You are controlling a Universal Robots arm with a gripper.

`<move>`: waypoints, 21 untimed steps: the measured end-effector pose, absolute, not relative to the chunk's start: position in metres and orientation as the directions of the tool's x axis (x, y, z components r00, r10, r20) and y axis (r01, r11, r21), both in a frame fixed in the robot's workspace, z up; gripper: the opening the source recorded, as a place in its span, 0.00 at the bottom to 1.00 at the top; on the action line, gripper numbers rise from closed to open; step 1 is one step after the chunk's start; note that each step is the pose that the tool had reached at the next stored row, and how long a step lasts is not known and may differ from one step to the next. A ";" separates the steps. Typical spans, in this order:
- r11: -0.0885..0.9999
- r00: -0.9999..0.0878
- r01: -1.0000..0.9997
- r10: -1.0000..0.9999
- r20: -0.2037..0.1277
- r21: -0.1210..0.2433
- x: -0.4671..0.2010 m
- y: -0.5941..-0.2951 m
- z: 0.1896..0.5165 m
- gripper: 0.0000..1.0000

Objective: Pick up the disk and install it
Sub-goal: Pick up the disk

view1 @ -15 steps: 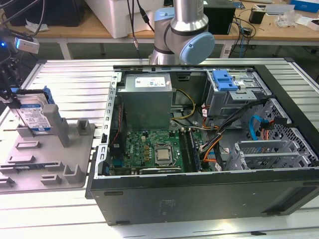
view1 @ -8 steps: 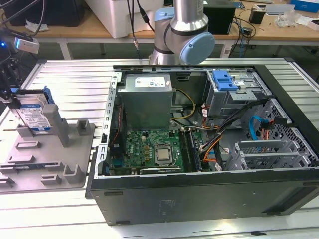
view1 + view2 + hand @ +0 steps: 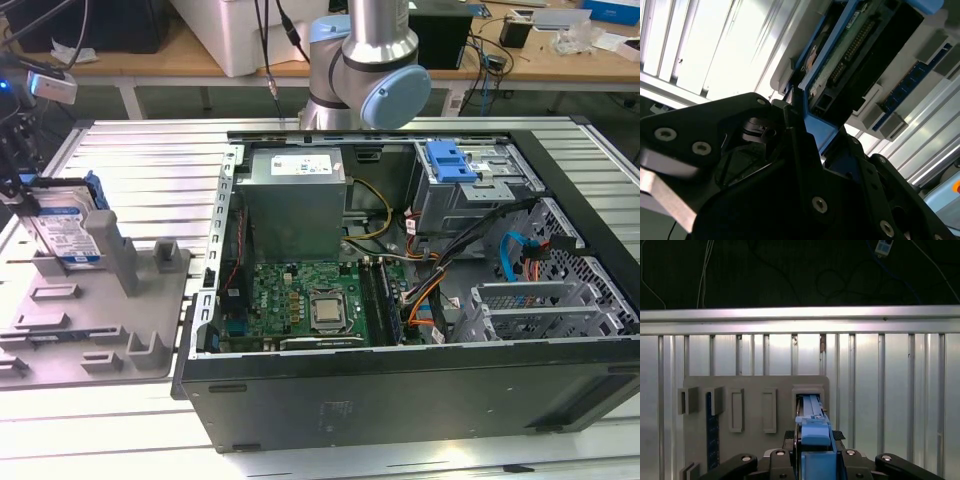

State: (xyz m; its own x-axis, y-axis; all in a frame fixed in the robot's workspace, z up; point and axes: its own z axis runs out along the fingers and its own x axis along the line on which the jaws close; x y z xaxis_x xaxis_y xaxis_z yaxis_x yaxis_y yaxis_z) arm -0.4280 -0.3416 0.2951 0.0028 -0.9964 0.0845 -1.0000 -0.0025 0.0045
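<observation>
The disk [image 3: 65,228], a silver drive with a blue-and-white label in a blue caddy rail, stands on edge in the grey fixture [image 3: 150,300] at the exterior view's left. My gripper [image 3: 22,190] is at its upper end. In both wrist views the black fingers sit tight against the two sides of the blue rail. The gripper [image 3: 815,442] is shut on the disk [image 3: 812,415], whose lower end reaches into a slot of the fixture [image 3: 755,390]. From below, the disk's [image 3: 850,45] circuit board and connector show beyond the gripper [image 3: 822,135].
An open computer case [image 3: 400,410] lies to the exterior view's right of the fixture. It holds a grey drive cage topped by a blue latch bracket [image 3: 450,160]. The arm's base [image 3: 365,70] rises behind the case. A blue strip [image 3: 712,432] stands in another fixture slot.
</observation>
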 end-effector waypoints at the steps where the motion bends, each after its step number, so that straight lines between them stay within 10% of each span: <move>1: -0.002 0.003 -1.000 -0.996 0.085 0.004 -0.428 -0.342 0.295 0.37; 21: -0.002 0.003 -1.000 -0.996 0.085 0.005 -0.428 -0.342 0.295 0.38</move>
